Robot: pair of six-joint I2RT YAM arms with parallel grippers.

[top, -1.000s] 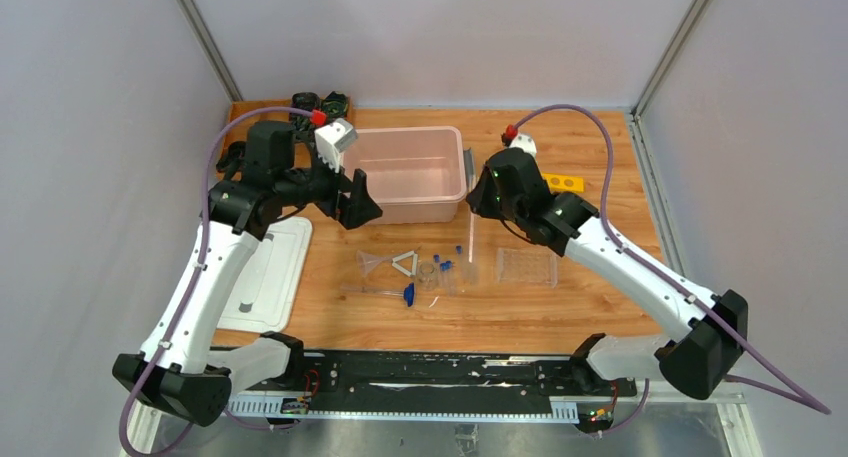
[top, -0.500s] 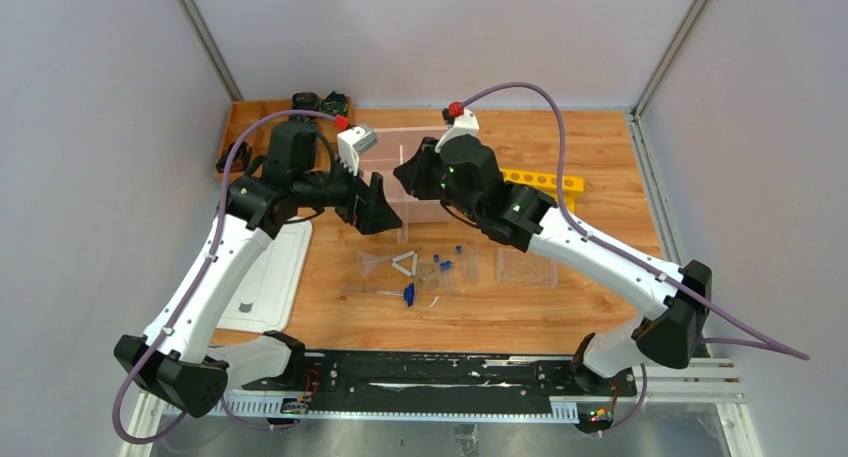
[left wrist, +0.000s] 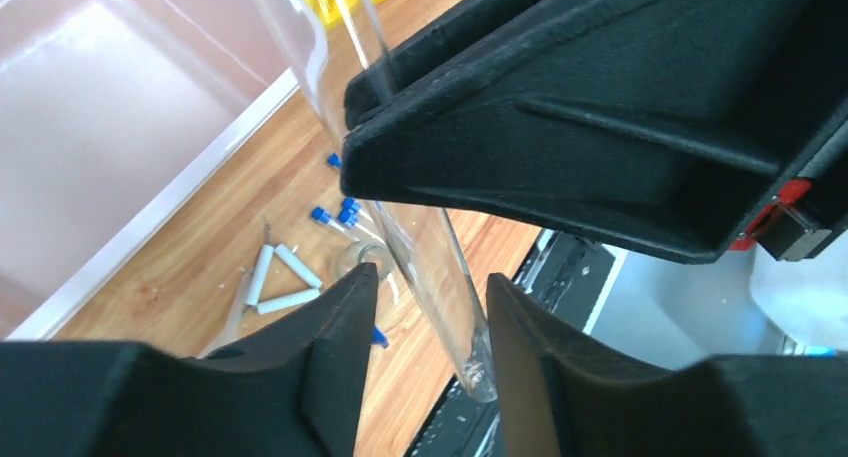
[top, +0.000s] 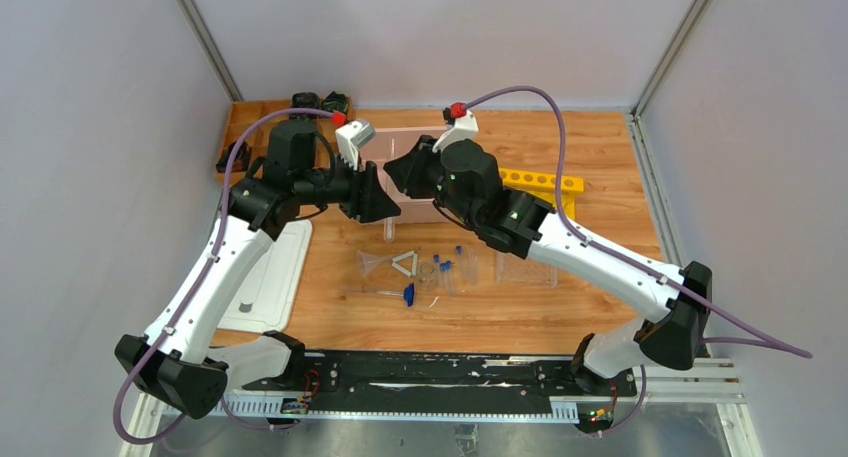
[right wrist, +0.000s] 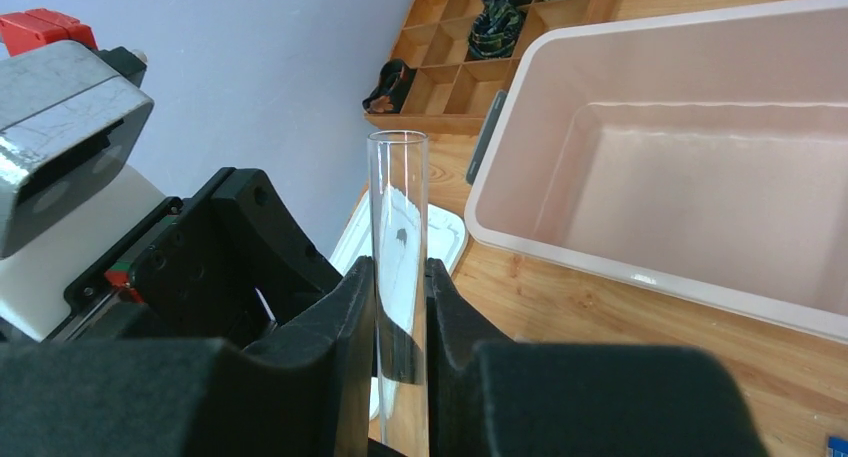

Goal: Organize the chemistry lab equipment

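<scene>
Robot lab cell — plain grey walls (top: 90, 177), wooden table (top: 610, 147), metal corner posts (top: 206, 37)

Here we have both tools over the pink bin (top: 402, 143), left tool (top: 385, 199) and right tool (top: 395, 174) almost nose to nose. On the desk (top: 600, 157) just in front of the bin lie the clear funnel (top: 372, 264), white triangle (top: 404, 264), blue-capped clear tubes (top: 450, 263) and clear tube rack (top: 525, 268).

Funnel (top: 372, 264) left of triangle (top: 400, 265)
</scene>
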